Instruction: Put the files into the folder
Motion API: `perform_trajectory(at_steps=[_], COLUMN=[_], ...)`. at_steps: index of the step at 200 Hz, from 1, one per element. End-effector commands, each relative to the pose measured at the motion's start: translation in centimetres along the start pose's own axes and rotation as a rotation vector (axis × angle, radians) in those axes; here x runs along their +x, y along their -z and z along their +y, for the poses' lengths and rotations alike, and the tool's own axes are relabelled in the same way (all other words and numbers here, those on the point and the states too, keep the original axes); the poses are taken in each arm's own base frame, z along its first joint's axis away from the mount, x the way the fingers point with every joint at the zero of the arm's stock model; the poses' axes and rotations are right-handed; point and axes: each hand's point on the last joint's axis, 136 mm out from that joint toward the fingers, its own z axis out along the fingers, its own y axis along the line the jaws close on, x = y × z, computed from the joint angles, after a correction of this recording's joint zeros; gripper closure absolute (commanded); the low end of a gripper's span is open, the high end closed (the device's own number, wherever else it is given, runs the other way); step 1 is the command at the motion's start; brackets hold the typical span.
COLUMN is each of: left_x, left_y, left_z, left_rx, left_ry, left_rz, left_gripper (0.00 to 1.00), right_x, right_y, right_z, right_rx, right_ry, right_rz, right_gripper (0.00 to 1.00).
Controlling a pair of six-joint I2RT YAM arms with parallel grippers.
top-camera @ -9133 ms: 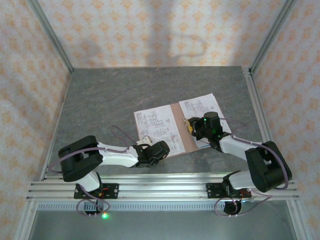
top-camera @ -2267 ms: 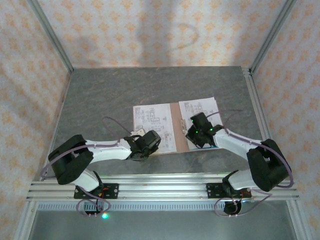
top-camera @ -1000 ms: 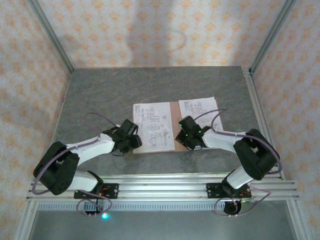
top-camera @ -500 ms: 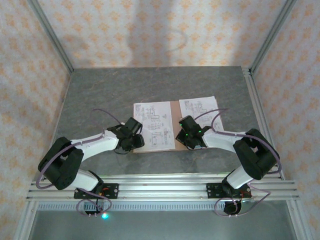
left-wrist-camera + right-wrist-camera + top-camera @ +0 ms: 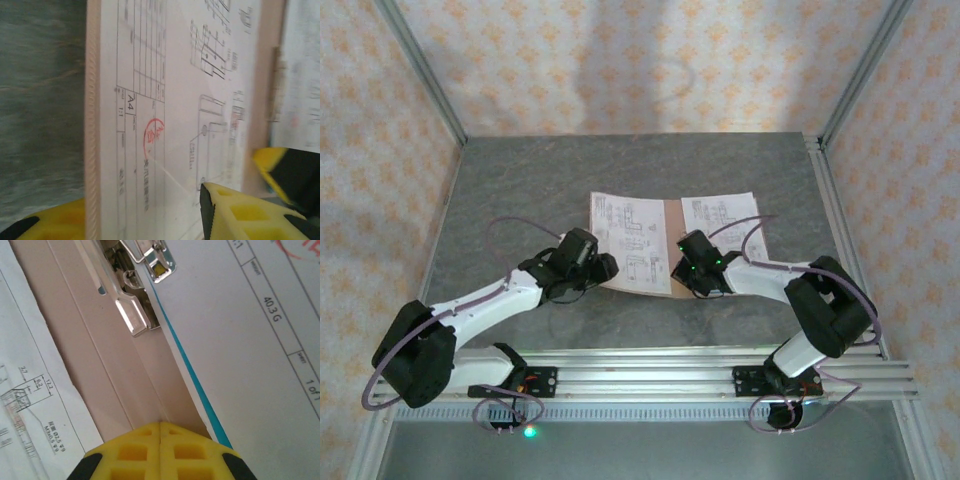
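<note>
Since half a second ago the left arm has reached farther in, and the folder's left flap, flat then, now tilts up off the table [image 5: 520, 190]. The folder [image 5: 672, 222] lies open mid-table, with bare brown card between 2 white sheets. The left sheet [image 5: 625, 235] is on the raised flap and the right sheet [image 5: 725, 215] lies flat, a teal sheet [image 5: 190, 375] edging out beneath it. The left gripper [image 5: 605, 268] straddles the flap's outer edge, jaws apart, 1 finger behind the card and 1 over the sheet. The right gripper [image 5: 160, 427], jaws closed and empty, has its tips at the crease below the metal clip [image 5: 135, 315].
</note>
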Motion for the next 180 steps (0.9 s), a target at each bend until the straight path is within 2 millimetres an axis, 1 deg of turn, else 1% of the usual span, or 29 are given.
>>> perform_trajectory(at_steps=[1,14,33,40,48,60,70,81,102,119,131,143,160,180], left_x=[0.4,0.3,-0.1,-0.1,-0.3,-0.4,-0.4,-0.4,-0.9,-1.6,-2.2,-2.8,-3.6,-4.1], left_y=[0.0,0.0,0.3,0.4,0.7,1.2,1.6,2.2,3.9,5.8,7.5,9.3,11.7,14.0], left_z=[-2.8,-3.2,-3.6,-3.6,-3.6,-3.1,-2.5,-1.7,-0.3,1.2,2.3,3.2,3.9,4.5], left_rx=[0.134,0.143,0.133,0.122,0.102,0.039,-0.027,-0.096,-0.230,-0.340,-0.410,-0.465,-0.505,-0.543], left_ry=[0.016,0.013,0.000,-0.010,-0.025,-0.055,-0.088,-0.122,-0.182,-0.208,-0.218,-0.229,-0.243,-0.295], left_rz=[0.023,0.027,0.025,0.024,0.019,0.014,0.009,0.005,-0.036,-0.076,-0.112,-0.150,-0.199,-0.222], left_gripper=[0.57,0.62,0.74,0.80,0.89,1.00,1.00,1.00,1.00,1.00,1.00,1.00,1.00,1.00], right_x=[2.8,2.8,2.9,2.8,2.8,2.6,2.4,2.0,0.8,-0.5,-1.4,-2.1,-2.5,-2.5], right_y=[-1.3,-1.3,-1.3,-1.3,-1.3,-1.1,-0.7,0.2,3.1,5.7,7.0,7.5,7.3,7.0], right_z=[-5.0,-5.0,-4.9,-4.8,-4.5,-3.7,-2.4,-0.8,2.4,4.1,4.2,3.5,1.5,-0.6], right_rx=[0.179,0.181,0.176,0.172,0.163,0.134,0.090,0.052,-0.028,-0.080,-0.093,-0.094,-0.082,-0.073], right_ry=[0.020,0.021,0.020,0.020,0.023,0.040,0.069,0.114,0.168,0.183,0.174,0.138,0.066,0.006], right_rz=[0.107,0.108,0.109,0.108,0.110,0.109,0.107,0.098,0.057,-0.006,-0.049,-0.067,-0.071,-0.071], right_gripper=[1.00,1.00,1.00,1.00,1.00,1.00,0.92,0.82,0.63,0.52,0.48,0.47,0.51,0.53])
